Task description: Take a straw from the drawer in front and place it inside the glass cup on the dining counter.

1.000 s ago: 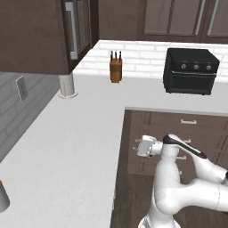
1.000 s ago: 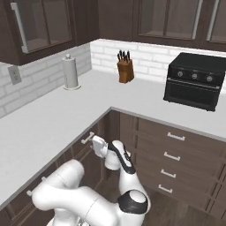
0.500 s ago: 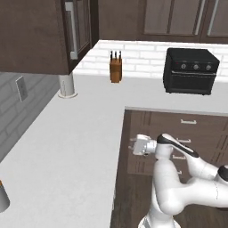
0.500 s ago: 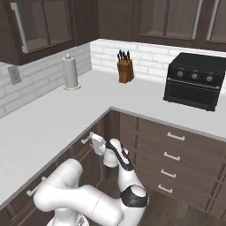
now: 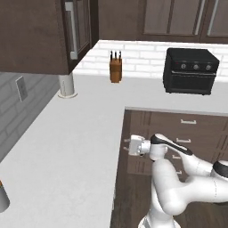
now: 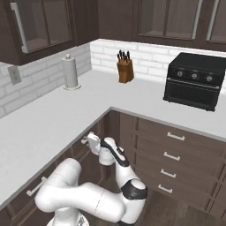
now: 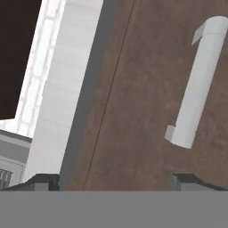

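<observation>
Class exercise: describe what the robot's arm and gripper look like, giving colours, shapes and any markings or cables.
The arm is glossy white, made of thick rounded segments with dark bands at the joints. The gripper is a small white block; its finger tips are dark. No cables or markings are visible.

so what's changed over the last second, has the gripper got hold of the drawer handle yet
Not yet. The gripper has travelled left toward the drawer front under the counter edge, ending close to it. Its jaws are wide open with nothing held; the silver bar handle lies just ahead of the fingertips, untouched. The drawer is shut as before, and the knife block, toaster oven and paper towel roll have not moved.
</observation>
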You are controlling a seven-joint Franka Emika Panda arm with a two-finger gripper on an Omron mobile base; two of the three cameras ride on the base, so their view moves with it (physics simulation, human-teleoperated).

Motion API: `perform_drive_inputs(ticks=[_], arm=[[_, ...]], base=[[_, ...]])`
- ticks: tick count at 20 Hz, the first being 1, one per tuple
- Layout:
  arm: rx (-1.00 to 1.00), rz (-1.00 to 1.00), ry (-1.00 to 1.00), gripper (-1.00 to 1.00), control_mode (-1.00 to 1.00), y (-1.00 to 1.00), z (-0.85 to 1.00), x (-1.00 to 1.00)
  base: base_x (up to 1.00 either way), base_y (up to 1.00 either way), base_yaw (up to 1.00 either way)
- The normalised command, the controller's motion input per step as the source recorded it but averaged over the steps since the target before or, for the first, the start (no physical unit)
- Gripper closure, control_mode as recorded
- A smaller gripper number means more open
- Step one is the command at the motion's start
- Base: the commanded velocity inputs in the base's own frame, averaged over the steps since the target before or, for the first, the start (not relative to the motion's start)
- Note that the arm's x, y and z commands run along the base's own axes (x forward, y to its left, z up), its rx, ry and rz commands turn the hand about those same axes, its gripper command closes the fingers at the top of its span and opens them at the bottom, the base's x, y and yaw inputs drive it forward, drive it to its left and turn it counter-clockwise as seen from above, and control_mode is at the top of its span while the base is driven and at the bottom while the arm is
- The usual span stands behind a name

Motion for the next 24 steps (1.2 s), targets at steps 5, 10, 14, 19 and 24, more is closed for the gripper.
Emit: perform_drive_inputs(ticks=[5, 10, 14, 19, 24], arm=[[0.00, 0.00, 0.00, -1.00, -1.00, 0.06, -0.26, 0.23], [0.00, 0.00, 0.00, -1.00, -1.00, 0.03, -0.17, 0.25], [0.00, 0.00, 0.00, -1.00, -1.00, 0.09, 0.00, 0.09], [0.00, 0.00, 0.00, -1.00, -1.00, 0.05, -0.13, 0.22], [0.00, 0.00, 0.00, -1.00, -1.00, 0.00, -0.38, 0.29]], base=[[0.00, 0.00, 0.00], [0.00, 0.00, 0.00], [0.00, 0.00, 0.00], [0.00, 0.00, 0.00], [0.00, 0.00, 0.00]])
